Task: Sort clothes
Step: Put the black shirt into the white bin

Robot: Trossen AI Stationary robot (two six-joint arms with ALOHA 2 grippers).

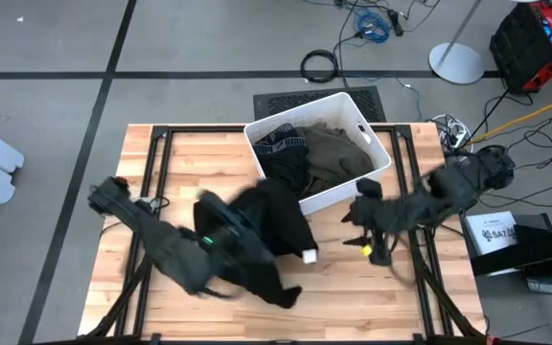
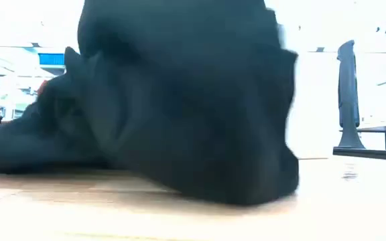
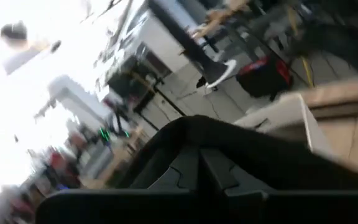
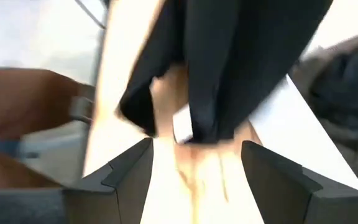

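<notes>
A black garment [image 1: 274, 225] hangs from my left gripper [image 1: 223, 230], left of the table's middle. Its cloth drapes over that gripper's fingers [image 3: 197, 180], which are shut on it. In the low view the black garment [image 2: 179, 100] fills most of the picture. A small white tag [image 4: 182, 127] shows at its lower edge. My right gripper [image 4: 194, 168] is open just right of the garment, slanting down toward it and touching nothing; in the high view my right gripper [image 1: 355, 206] is near the bin's near right corner. My left gripper is shut on the black garment, and a fold of the cloth [image 3: 229, 146] lies over the fingers and hides the place of contact. The fingers point about level. The garment hangs below them, and its lower end [image 2: 246, 194] rests on the table.
A white bin [image 1: 362, 125] at the far middle of the table holds a dark olive garment [image 1: 338, 153] and a black one [image 1: 281, 149]. A small yellow marker is on my right gripper. The near right of the table [image 1: 381, 307] is bare wood.
</notes>
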